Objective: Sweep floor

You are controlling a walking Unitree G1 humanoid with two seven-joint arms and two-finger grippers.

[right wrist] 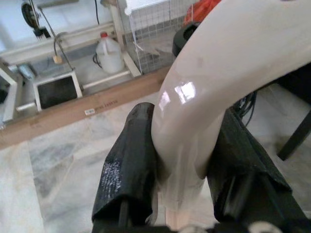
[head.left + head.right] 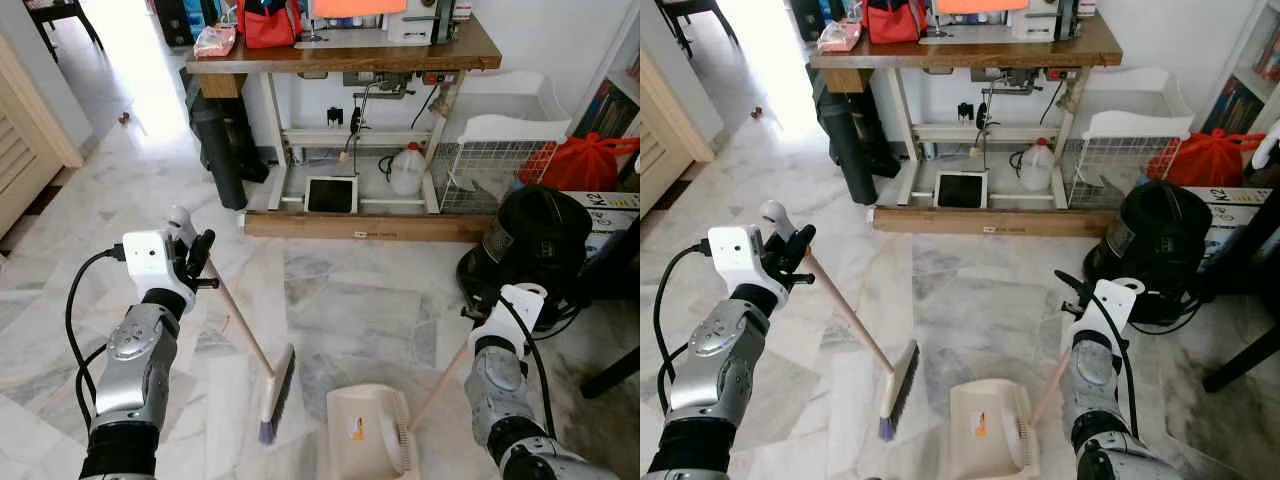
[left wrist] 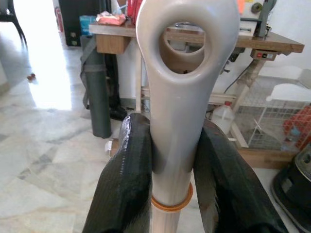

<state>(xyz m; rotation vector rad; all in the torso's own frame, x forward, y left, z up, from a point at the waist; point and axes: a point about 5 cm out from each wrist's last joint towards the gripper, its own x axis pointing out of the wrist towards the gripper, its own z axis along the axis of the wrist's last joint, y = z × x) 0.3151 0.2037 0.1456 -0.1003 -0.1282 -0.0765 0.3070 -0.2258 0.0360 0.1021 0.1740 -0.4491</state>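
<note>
One broom (image 2: 275, 392) and one dustpan (image 2: 362, 432) sit on the marble floor (image 2: 360, 300) in front of the sewing table (image 2: 340, 55). The left gripper (image 3: 172, 160) is clamped on the broom's grey looped handle end, bristles down on the floor just beside the dustpan. The right gripper (image 1: 187, 160) is clenched around the dustpan's cream handle. One black vacuum cleaner (image 2: 535, 245) stands near the table's right leg, one white jug (image 2: 406, 170) beneath the table.

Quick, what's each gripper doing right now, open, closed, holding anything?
Left gripper: closed on the broom handle, near its looped top end.
Right gripper: closed on the dustpan handle.
</note>
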